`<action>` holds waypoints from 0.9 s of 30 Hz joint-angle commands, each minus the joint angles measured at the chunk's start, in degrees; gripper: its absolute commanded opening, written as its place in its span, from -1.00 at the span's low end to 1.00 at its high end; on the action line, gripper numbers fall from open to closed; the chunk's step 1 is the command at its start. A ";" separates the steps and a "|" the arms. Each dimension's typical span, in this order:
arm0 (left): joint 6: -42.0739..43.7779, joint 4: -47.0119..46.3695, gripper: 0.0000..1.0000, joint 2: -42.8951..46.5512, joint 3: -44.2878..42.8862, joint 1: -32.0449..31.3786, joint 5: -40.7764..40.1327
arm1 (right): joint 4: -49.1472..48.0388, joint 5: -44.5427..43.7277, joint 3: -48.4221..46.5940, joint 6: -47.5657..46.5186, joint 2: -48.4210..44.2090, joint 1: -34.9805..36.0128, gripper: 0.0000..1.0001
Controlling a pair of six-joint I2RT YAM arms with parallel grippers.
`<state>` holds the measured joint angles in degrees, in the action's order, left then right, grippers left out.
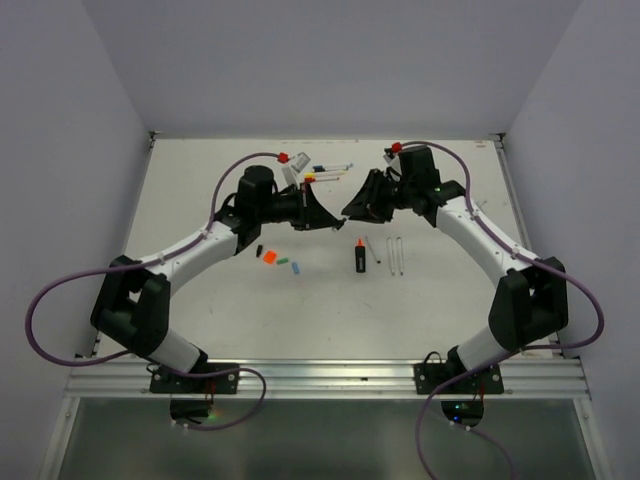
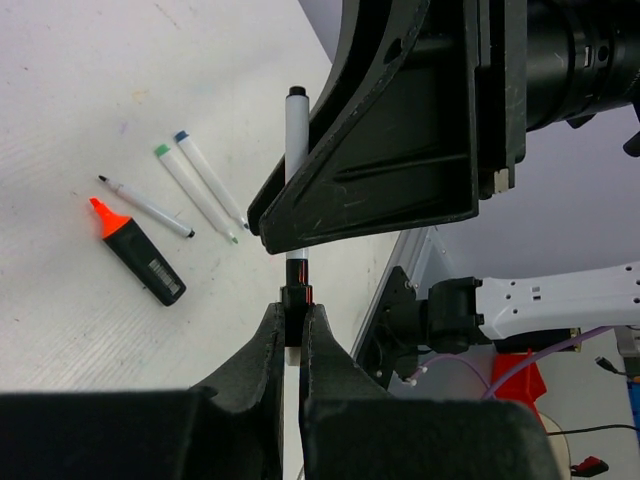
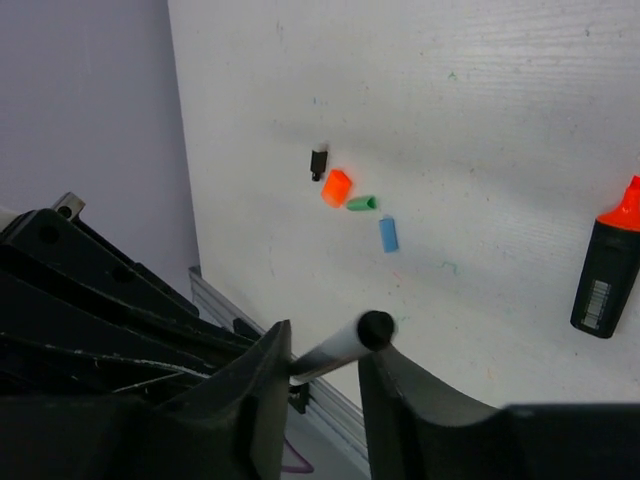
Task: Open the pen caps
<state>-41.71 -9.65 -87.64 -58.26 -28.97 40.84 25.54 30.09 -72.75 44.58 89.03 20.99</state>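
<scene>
Pen (image 2: pixel 296 130) held clear of table, long axis running gripper to gripper. Black-tipped end points away from left gripper (image 2: pixel 293 318), projecting past right gripper (image 3: pixel 325 355). Left fingers clamped on pen's dark, red-banded end. Right fingers closing on pale barrel. Loose caps (image 3: pixel 336 187) lie on table, well apart from pen.

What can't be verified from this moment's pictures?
Top external: held pen hidden between left gripper and right gripper.
Left wrist: whether its gripped end is capped; left gripper pinches it, right gripper covers mid-barrel.
Right wrist: highlighter cut by right edge.
Top external: back pens too small to judge caps.
</scene>
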 commanded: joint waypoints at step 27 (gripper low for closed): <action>0.85 -2.56 -0.39 -3.59 -2.12 -2.58 3.98 | -3.92 1.99 1.03 3.32 -3.34 0.71 -1.00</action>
<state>-42.19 -9.85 -91.05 -58.28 -30.96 42.33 23.09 31.09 -71.88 46.92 88.20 21.52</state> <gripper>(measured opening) 0.313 0.107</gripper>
